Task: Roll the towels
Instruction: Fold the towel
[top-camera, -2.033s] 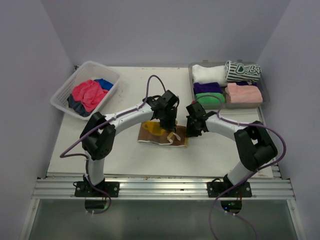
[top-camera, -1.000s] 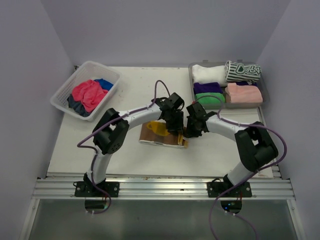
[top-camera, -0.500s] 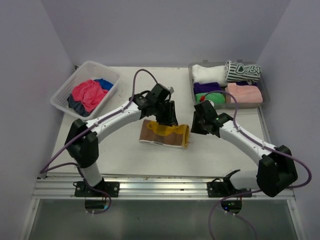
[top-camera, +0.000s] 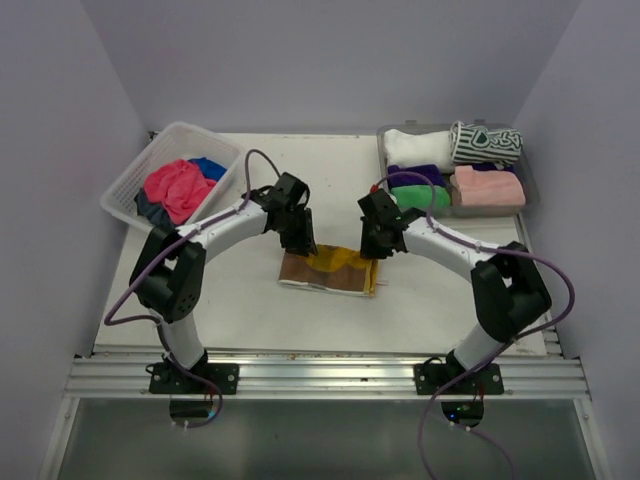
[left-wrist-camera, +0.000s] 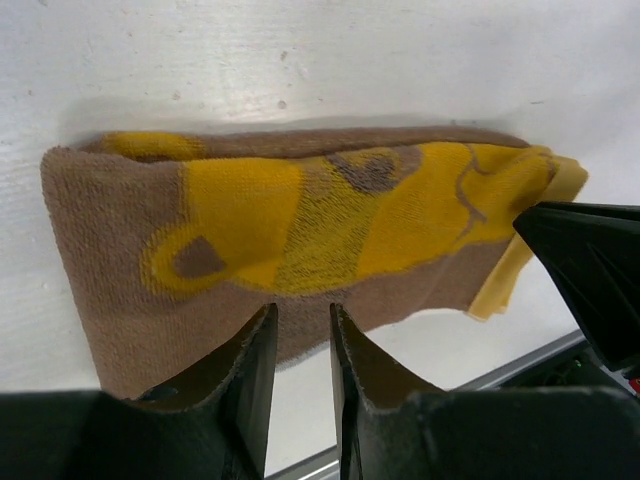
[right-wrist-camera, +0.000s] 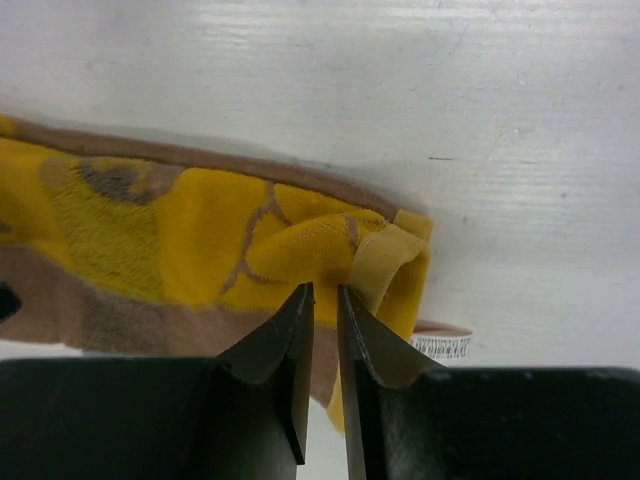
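Slippage is the main worry. The yellow-and-brown towel (top-camera: 328, 270) lies as a flat folded band just toward 6 o'clock from the table's middle, not yet rolled. The left gripper (left-wrist-camera: 303, 312) sits over the towel's 10 o'clock corner, its jaws a narrow slit apart with nothing between them. The right gripper (right-wrist-camera: 323, 290) is at the 2 o'clock corner, tips against a bunched yellow flap; whether it pinches that flap I cannot tell. If only the loose flap is caught, a pull would likely unfold the band instead of turning it. Uneven pushes from the two sides could skew the roll into a cone. The soft cloth may also slide across the smooth table rather than curl. The tray (top-camera: 530, 192) of rolled towels (top-camera: 485, 143) at 1 o'clock lies near the right arm's elbow.
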